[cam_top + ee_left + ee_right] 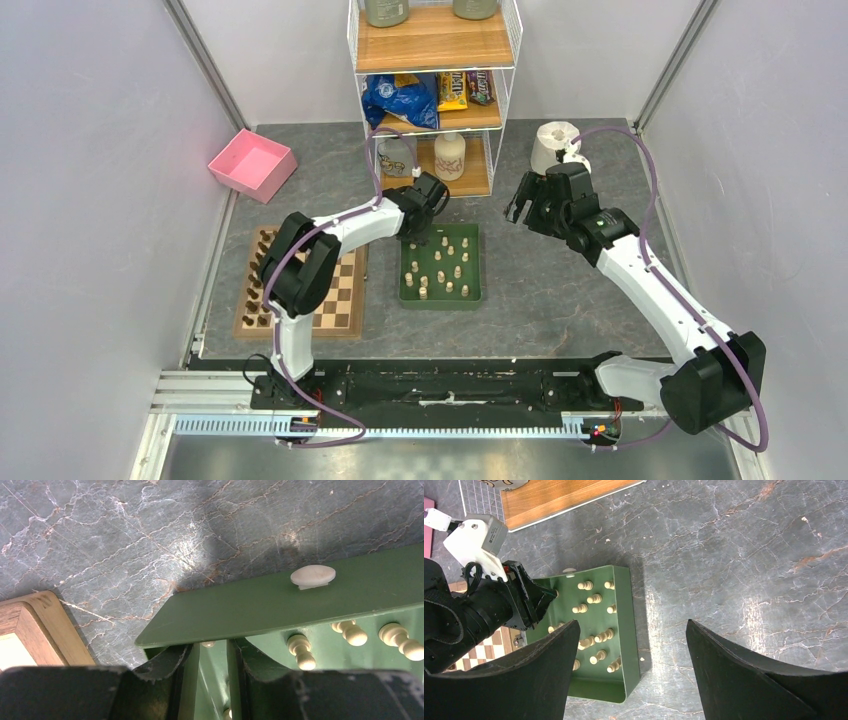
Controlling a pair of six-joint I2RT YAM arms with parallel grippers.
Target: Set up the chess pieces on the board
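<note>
The board (345, 290) lies at the left, with dark chess pieces (258, 280) lined along its left side. Its tan corner (40, 625) shows in the left wrist view. Several pale chess pieces (440, 265) stand in the green tray (478, 270). My left gripper (418, 238) reaches down into the tray's far left corner (280, 605). Its jaws (214, 647) stand a narrow gap apart, and a pale piece top (227, 713) shows low in that gap. Right of the tray, my right gripper (515, 210) hangs wide open and empty (631, 622) over bare table.
A pale round disc (313, 576) sits just behind the tray's far wall. A pink bin (252, 163) stands at the back left, a wire shelf (435, 90) with snacks and bottles at the back centre, and a white roll (555, 145) at the back right. Walls close both sides.
</note>
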